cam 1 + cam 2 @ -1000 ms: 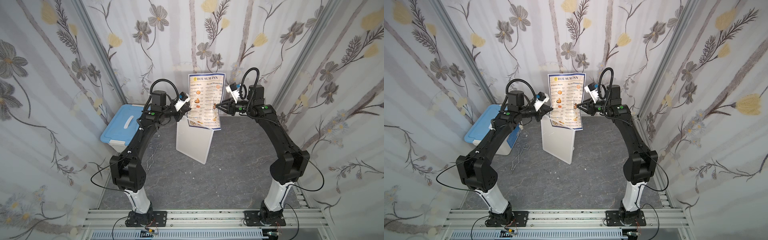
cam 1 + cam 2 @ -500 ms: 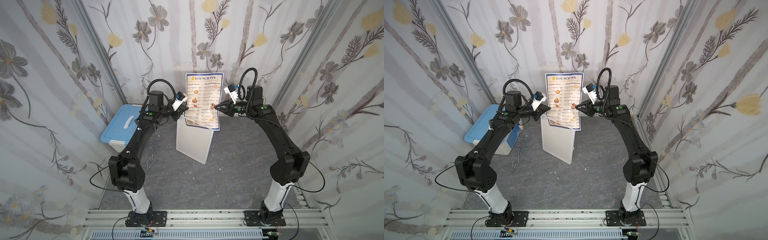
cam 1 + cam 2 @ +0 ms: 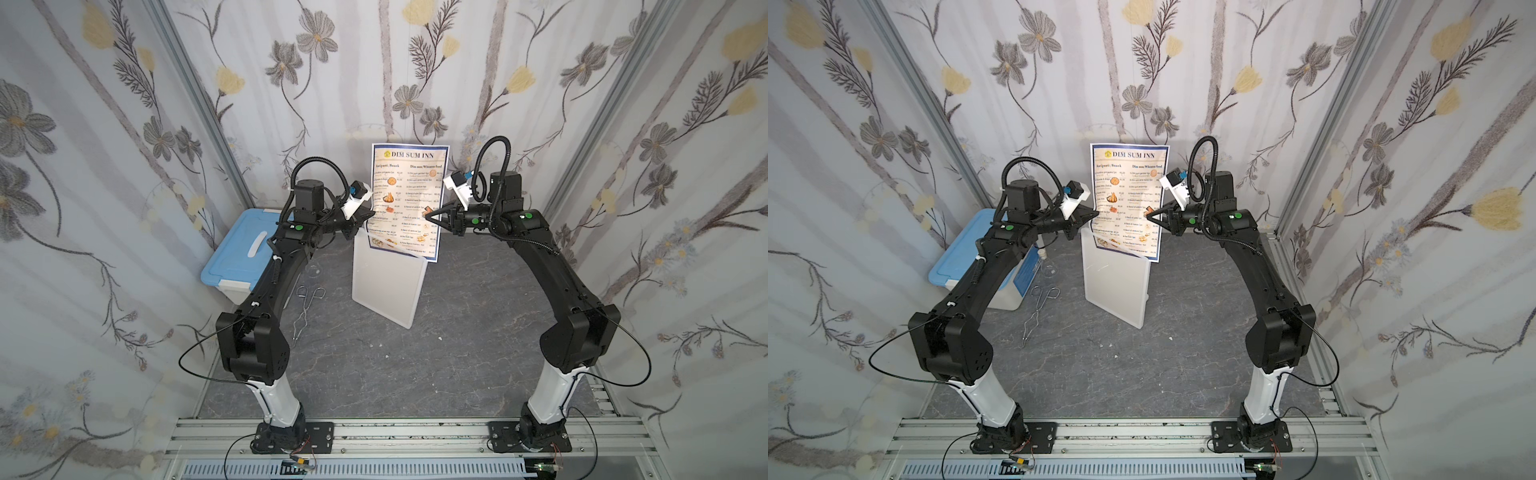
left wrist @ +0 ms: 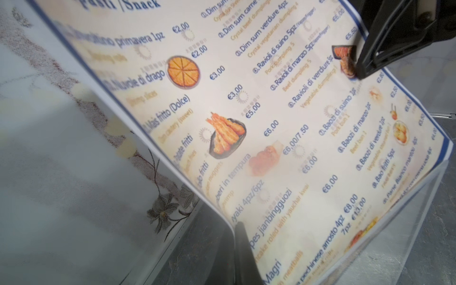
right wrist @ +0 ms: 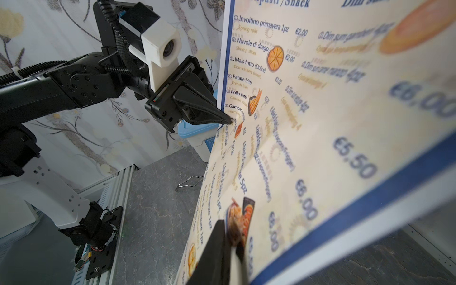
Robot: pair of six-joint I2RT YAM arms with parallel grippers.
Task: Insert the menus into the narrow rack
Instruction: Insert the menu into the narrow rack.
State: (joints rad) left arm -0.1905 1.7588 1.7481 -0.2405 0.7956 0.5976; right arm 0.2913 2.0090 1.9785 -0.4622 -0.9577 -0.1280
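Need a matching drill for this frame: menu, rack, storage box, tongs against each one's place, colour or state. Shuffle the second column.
Things:
1. menu
2. rack
3. storage box
4. tongs

Place, colour or state:
A. lying flat, between storage box and rack
B. blue lid, white base
C. held upright in the air, heading on top
D. translucent white, under the menu's lower edge

Pairs: 1-C, 2-D, 3-B, 4-A
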